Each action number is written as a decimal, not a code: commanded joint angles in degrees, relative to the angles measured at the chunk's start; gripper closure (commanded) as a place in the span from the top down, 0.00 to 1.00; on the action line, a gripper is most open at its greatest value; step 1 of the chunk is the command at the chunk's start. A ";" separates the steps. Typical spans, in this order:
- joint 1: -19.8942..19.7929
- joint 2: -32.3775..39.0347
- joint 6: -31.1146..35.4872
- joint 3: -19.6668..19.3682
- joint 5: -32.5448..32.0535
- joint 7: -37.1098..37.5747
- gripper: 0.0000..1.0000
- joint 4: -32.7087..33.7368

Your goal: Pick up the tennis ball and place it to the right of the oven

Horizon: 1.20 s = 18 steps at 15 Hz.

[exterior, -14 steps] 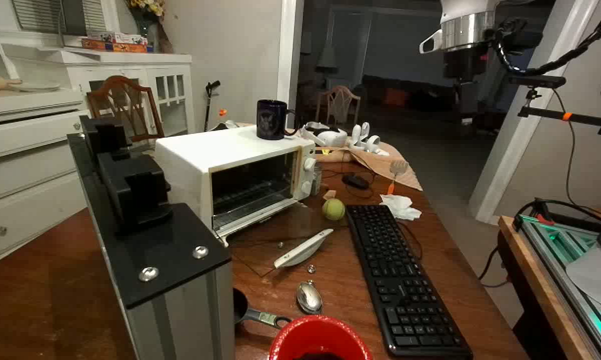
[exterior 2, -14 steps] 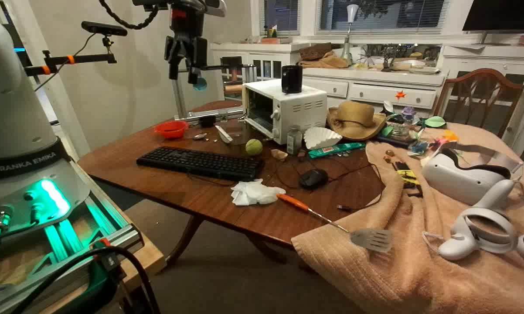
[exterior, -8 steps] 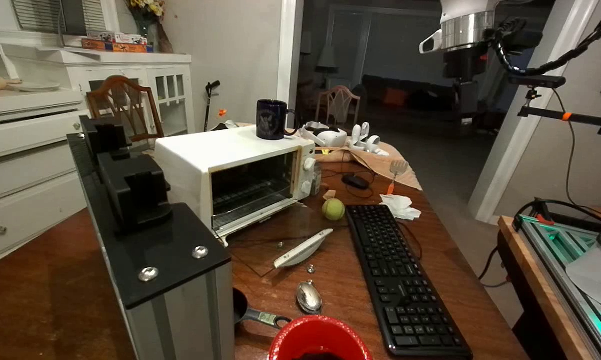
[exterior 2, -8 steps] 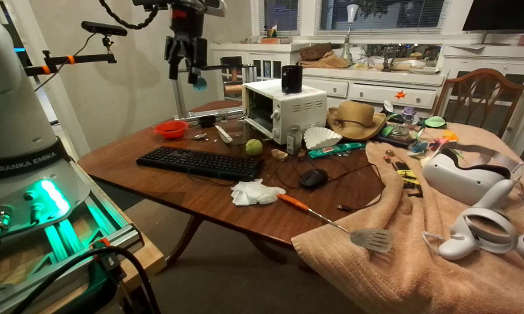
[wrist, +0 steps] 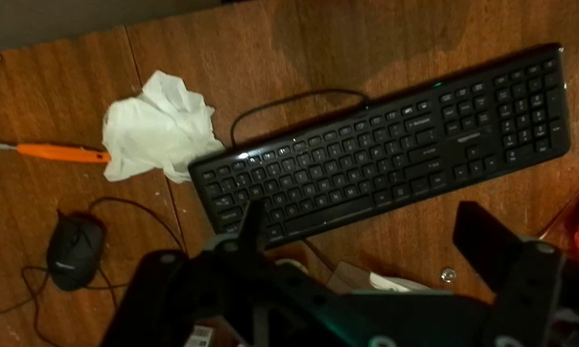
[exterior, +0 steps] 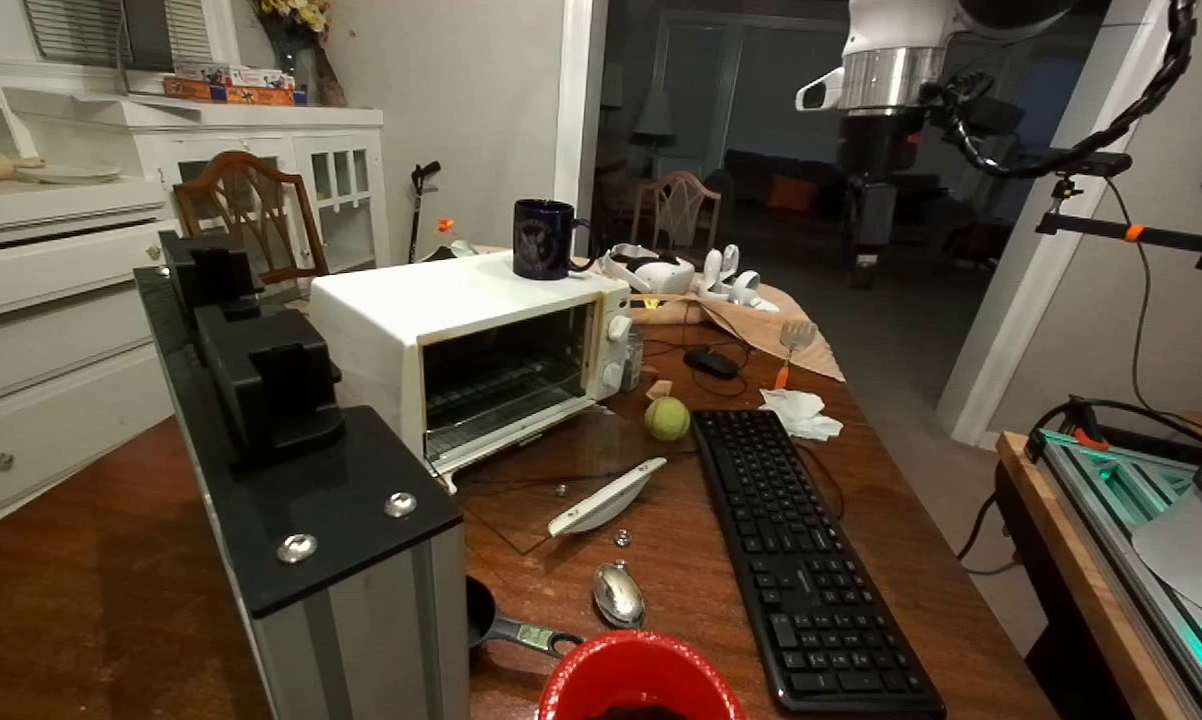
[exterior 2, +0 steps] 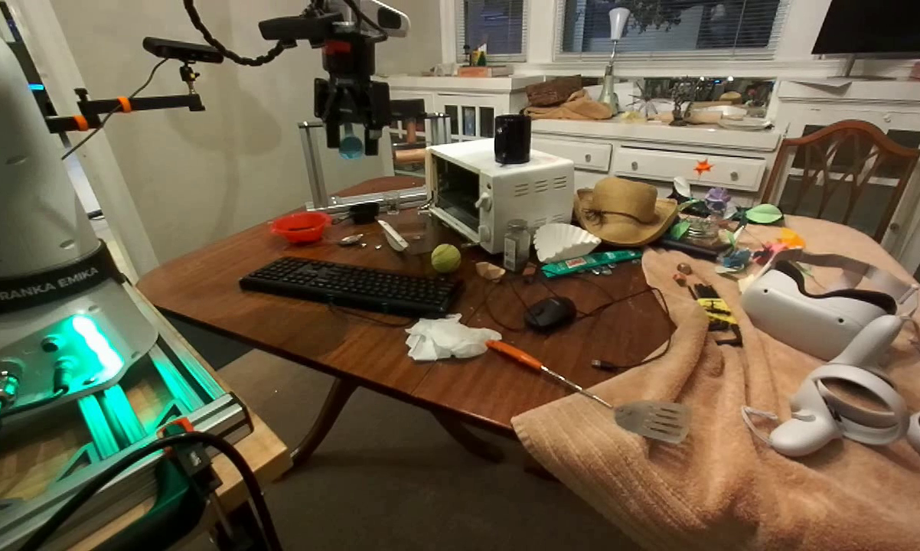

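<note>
The yellow-green tennis ball rests on the table in front of the oven's knob end, beside the keyboard's end. It also shows in an exterior view. In the wrist view it is hidden or nearly so behind the gripper. The white oven has a dark glass front and stands behind the ball, seen also in an exterior view. My gripper hangs high above the table, well apart from the ball, pointing down. In the wrist view the gripper has its fingers wide apart with nothing between them.
A black keyboard lies under the gripper. A red bowl, a white tissue, a mouse and a glass jar are around the ball. A dark mug stands on the oven. A tall grey-black box stands nearby.
In the last half second the arm and gripper have moved over toward the table and a little lower. The ball, the oven and the other things have not moved.
</note>
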 commanded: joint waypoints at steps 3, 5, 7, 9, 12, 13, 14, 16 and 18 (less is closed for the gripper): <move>2.87 12.36 0.97 -1.03 7.33 -17.74 1.00 7.82; 2.16 15.98 1.38 -0.47 6.55 -24.61 1.00 10.93; 1.10 19.43 2.70 0.32 2.87 -28.67 1.00 13.55; 0.22 22.20 6.04 0.76 -0.23 -31.15 1.00 15.05; -1.44 25.34 14.63 1.14 2.28 -36.11 1.00 14.65; -2.27 26.43 16.73 1.48 4.74 -37.63 1.00 14.34; -3.11 27.40 18.25 1.85 6.98 -38.67 1.00 14.10; -5.01 29.16 19.06 2.94 11.98 -41.64 1.00 14.25; -6.69 30.68 20.78 3.73 15.09 -43.86 1.00 14.28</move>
